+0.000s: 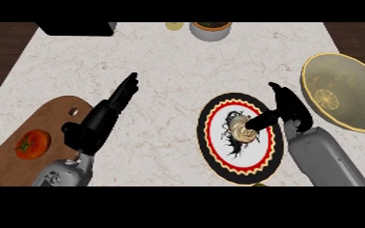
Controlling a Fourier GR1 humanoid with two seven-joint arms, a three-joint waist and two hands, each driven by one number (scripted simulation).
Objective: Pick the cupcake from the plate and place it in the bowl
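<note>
A cupcake [241, 131] with pale swirled frosting sits near the middle of a round plate [217, 160] with a black rim and a red zigzag band. My right hand [288, 107] is at the plate's right edge. Its thumb reaches left and touches the cupcake, while its fingers point up and away, straight. The yellowish bowl [333, 89] stands just right of that hand, near the counter's right edge. My left hand [107, 113] rests at the left with fingers straight, holding nothing.
A wooden cutting board [50, 121] with a tomato [32, 144] lies at the lower left. A grey pot [211, 30] and a small yellow object [175, 26] stand at the back edge, with a black box [75, 28] at the back left.
</note>
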